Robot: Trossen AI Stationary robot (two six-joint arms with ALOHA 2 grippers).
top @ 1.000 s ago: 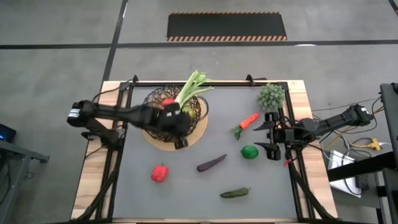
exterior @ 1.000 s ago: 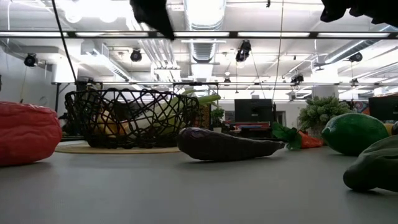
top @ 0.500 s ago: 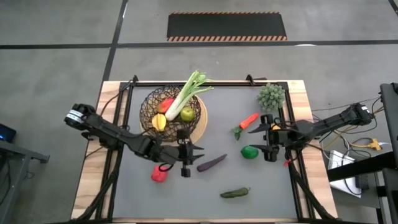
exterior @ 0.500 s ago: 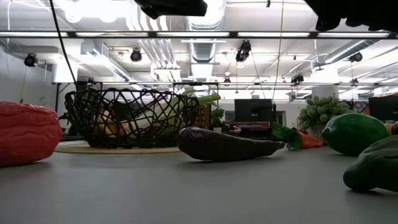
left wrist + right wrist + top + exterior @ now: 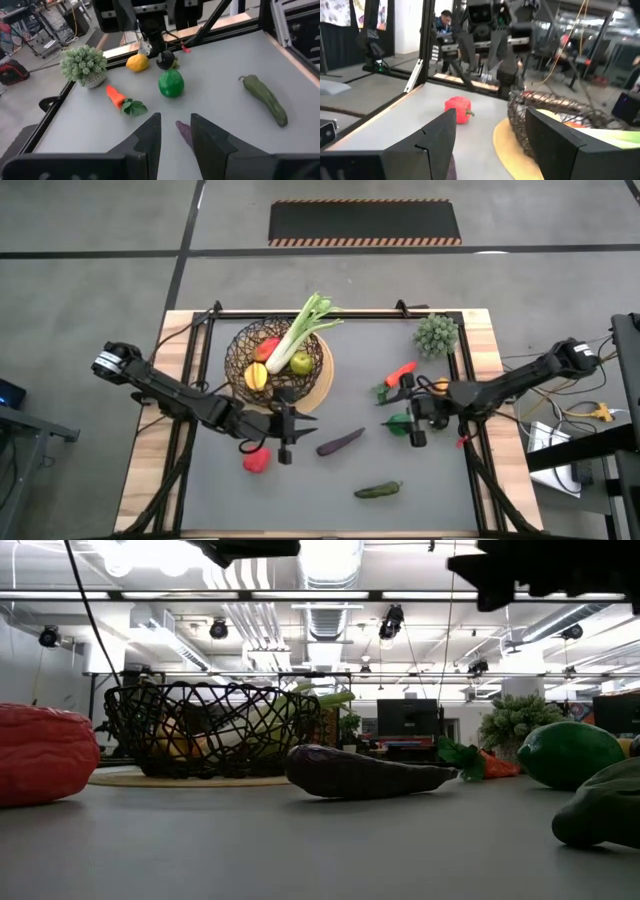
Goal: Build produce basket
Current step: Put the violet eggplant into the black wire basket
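Note:
The basket (image 5: 278, 365) stands on its tan base disc at the far left of the grey mat and holds a leek, a lemon, a green apple and a red pepper. On the mat lie a red pepper (image 5: 256, 460), an eggplant (image 5: 340, 442), a cucumber (image 5: 378, 490), a carrot (image 5: 398, 375) and a lime (image 5: 401, 426). My left gripper (image 5: 300, 432) hangs above the mat between the loose pepper and the eggplant, pointing toward the table's right, narrowly open (image 5: 175, 132) and empty. My right gripper (image 5: 392, 413) hovers over the lime, pointing left, half open (image 5: 490, 135) and empty.
A spiky grey-green plant (image 5: 437, 335) stands at the far right corner. A yellow fruit (image 5: 137, 62) lies beside the right arm near the lime (image 5: 171, 83). Black frame rails run along the mat's left and right edges. The near middle of the mat is bare.
My left gripper has left the place above the basket and gone toward the near edge, tipping from pointing down to nearly level; it now hangs beside the loose red pepper. My right gripper has moved toward the table's left, from beside the lime to over it.

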